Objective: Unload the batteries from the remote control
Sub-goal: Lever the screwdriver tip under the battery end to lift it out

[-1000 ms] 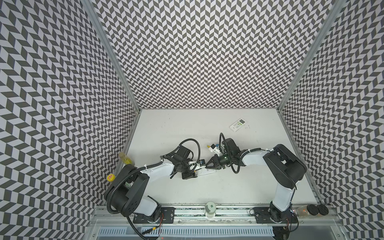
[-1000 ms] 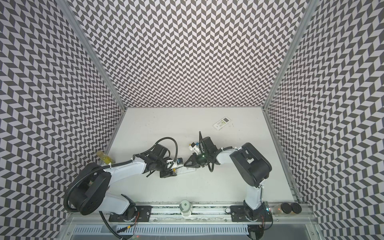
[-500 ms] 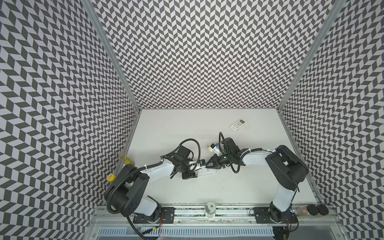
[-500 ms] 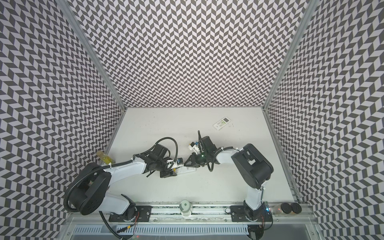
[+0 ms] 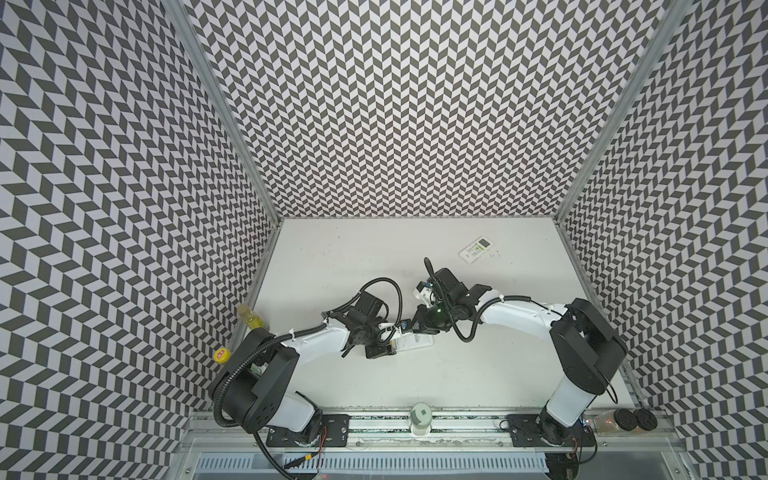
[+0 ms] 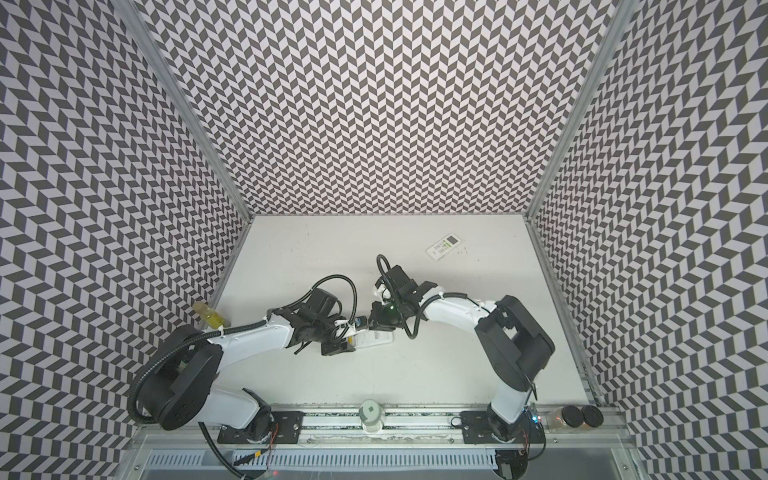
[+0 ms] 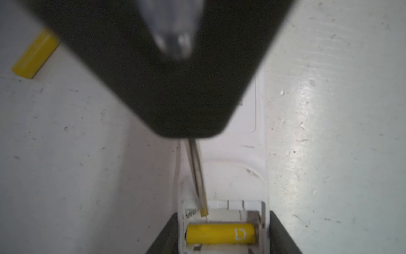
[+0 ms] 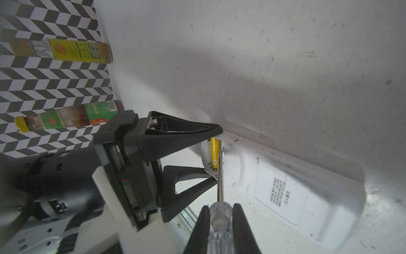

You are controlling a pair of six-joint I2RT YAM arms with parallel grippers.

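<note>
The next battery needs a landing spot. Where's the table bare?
Bare: the front strip between the open remote and the rail; the far-left corner by the back wall. Crowded: the middle, where left hand and right hand meet.

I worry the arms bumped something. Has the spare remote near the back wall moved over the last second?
No. In both top views the spare remote lies at the same spot and angle against the table back edge.
</note>
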